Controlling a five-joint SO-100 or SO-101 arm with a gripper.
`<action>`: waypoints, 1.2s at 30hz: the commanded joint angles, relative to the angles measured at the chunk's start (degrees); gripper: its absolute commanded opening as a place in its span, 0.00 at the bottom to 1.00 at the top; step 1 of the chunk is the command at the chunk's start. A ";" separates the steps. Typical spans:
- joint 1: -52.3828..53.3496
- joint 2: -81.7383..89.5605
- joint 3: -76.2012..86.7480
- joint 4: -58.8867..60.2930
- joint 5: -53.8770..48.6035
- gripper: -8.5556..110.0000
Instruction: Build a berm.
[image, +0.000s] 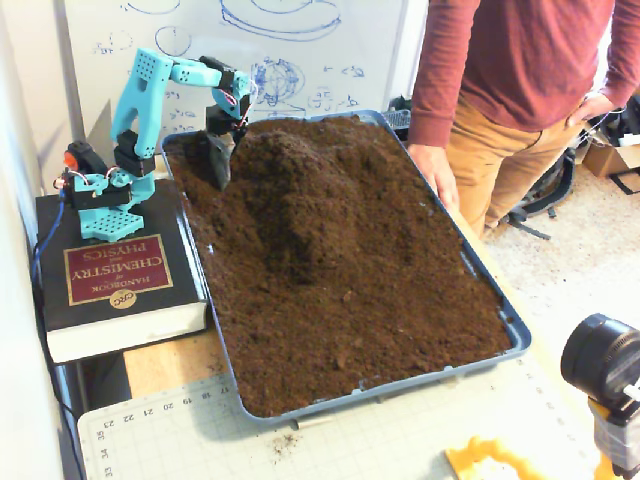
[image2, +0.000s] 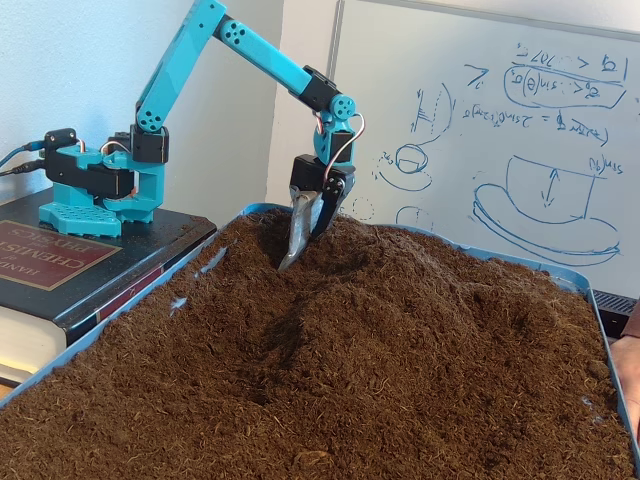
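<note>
The berm (image: 300, 200) is a long ridge of loose dark brown soil running down the middle of a blue tray (image: 515, 330). From the low fixed view the berm (image2: 430, 300) rises right of a shallow furrow. My turquoise arm reaches over the tray's back left corner. The gripper (image: 218, 178) points down at the ridge's left flank. Its grey blade-like finger and dark finger stand close together, with only a thin slit between them, and the gripper (image2: 296, 255) has its tips pressed into the soil. Nothing is held.
The arm's base sits on a thick black book (image: 110, 270) left of the tray. A person (image: 500, 80) stands at the right with a hand (image: 435, 175) on the tray's rim. A whiteboard (image2: 500, 130) stands behind. A cutting mat (image: 400, 440) and a black camera (image: 605, 360) are in front.
</note>
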 joint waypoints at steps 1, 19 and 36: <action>4.39 3.60 -21.71 -3.08 3.08 0.07; 8.61 5.54 -21.80 -3.16 -5.80 0.07; 10.28 20.92 -21.27 -2.99 -5.63 0.07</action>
